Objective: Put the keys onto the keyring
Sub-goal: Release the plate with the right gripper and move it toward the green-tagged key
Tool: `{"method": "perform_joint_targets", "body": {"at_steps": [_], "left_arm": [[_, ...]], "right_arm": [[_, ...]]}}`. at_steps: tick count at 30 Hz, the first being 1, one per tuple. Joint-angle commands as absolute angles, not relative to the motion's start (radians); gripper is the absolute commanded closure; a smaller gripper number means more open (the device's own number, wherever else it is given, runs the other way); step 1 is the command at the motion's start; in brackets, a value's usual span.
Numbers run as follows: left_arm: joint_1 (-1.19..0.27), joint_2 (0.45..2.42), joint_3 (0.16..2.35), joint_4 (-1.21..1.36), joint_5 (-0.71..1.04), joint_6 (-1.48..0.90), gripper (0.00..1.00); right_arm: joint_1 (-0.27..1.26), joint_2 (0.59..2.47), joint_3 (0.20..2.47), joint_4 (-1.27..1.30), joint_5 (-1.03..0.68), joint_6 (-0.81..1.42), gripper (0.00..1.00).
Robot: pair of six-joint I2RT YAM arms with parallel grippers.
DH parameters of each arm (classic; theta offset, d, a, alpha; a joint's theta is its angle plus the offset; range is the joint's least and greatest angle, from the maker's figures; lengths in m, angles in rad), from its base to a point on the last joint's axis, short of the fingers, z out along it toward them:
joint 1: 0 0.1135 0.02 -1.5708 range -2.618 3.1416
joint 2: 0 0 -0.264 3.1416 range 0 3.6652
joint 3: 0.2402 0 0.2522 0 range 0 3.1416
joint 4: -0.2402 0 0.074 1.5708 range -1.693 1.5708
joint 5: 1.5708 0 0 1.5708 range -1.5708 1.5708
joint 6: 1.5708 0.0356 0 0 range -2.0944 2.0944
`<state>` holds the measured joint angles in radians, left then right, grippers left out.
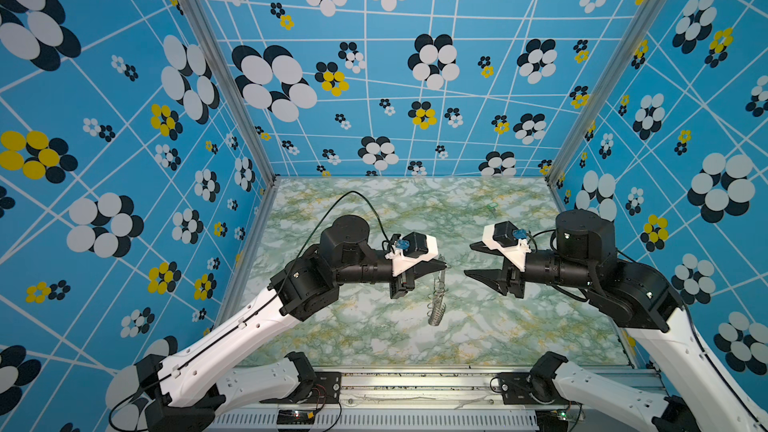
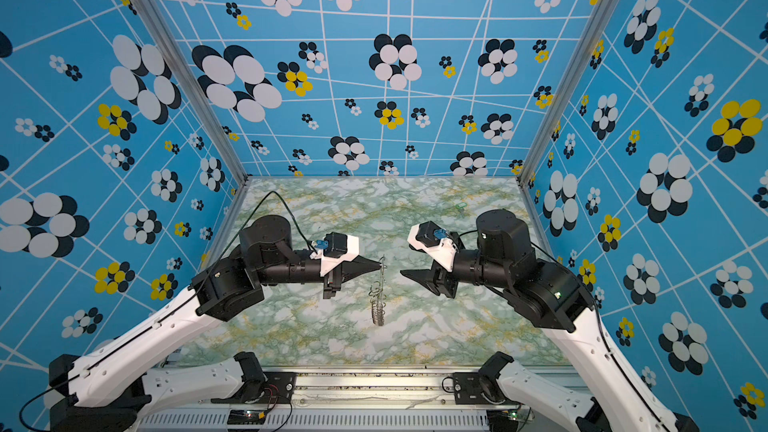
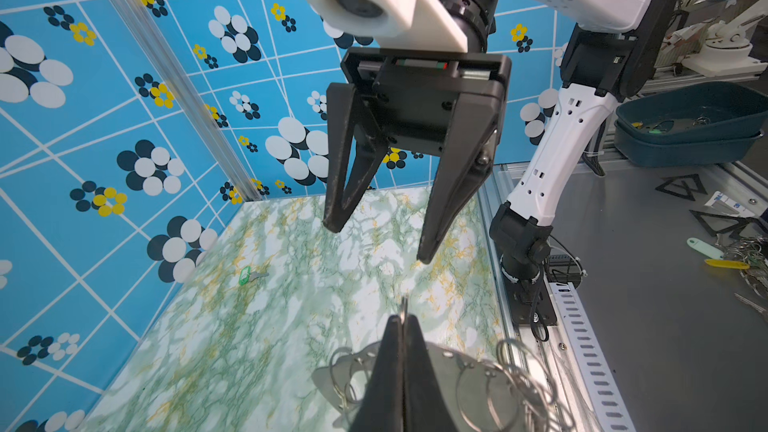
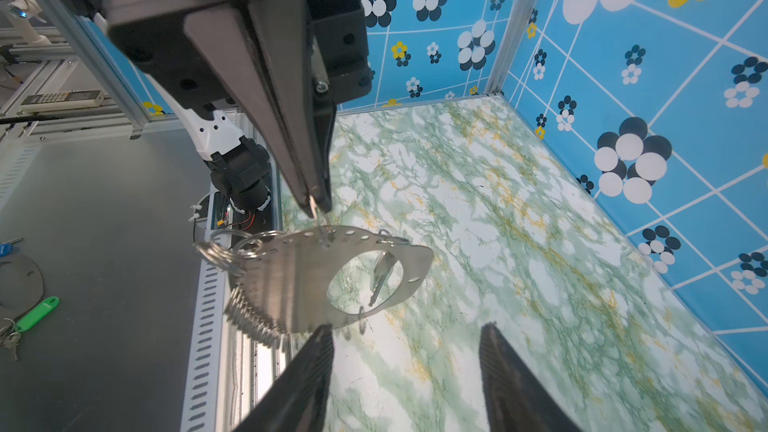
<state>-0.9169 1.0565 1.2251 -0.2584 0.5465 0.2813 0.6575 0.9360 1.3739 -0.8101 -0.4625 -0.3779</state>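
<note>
Pinches one wire loop [image 4: 321, 224] of the keyring [image 1: 437, 301] in the tightly closed left gripper [image 1: 444, 263], dangling the ring over the middle of the marbled table [image 1: 374, 326]. Holds the right gripper [image 1: 468, 259] nearby, fingers spread, empty. Shows the green key [image 1: 491, 204] lying near the table's far right corner.

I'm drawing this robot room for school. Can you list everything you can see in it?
keyring: one, grey metal fringed with silver wire loops, hanging in the air above the middle of the table.
silver key: one, silver, dangling at the keyring, seen through its hole.
green key: one, light green, flat on the table near the far right corner.
table: one, green-and-white marble.
walls: three, blue with flowers.
bins: two, dark blue, stacked outside the cell.
key tags: several, green, yellow and blue, outside the cell.
left gripper: one, black, shut on the keyring's top edge.
right gripper: one, black, open, empty, facing the keyring.
</note>
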Motion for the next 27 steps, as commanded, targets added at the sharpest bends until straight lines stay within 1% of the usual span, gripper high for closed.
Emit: {"method": "perform_joint_targets", "body": {"at_steps": [1,5,8,12,17,20,23,27], "left_arm": [[-0.921,1.024,1.198,-0.135,0.576,0.267,1.00],[-0.921,1.017,1.176,-0.110,0.563,0.266,1.00],[-0.920,1.003,1.141,-0.084,0.536,0.267,1.00],[-0.917,0.984,1.094,-0.053,0.494,0.254,1.00],[-0.909,0.945,1.008,0.017,0.414,0.211,1.00],[-0.905,0.924,0.972,0.037,0.349,0.182,1.00],[-0.899,0.904,0.949,0.036,0.327,0.168,1.00],[-0.886,0.877,0.919,0.038,0.319,0.156,1.00]], "right_arm": [[0.646,0.933,1.354,-0.754,-0.490,-0.348,0.41],[0.599,0.931,1.301,-0.677,-0.456,-0.290,0.39],[0.507,0.960,1.241,-0.558,-0.392,-0.144,0.34],[0.387,1.075,1.218,-0.475,-0.267,0.045,0.28],[0.247,1.285,1.229,-0.421,-0.139,0.224,0.24],[0.207,1.436,1.268,-0.411,-0.073,0.260,0.21],[0.185,1.597,1.349,-0.419,-0.015,0.271,0.20],[0.139,1.817,1.519,-0.462,0.000,0.277,0.18]]}}
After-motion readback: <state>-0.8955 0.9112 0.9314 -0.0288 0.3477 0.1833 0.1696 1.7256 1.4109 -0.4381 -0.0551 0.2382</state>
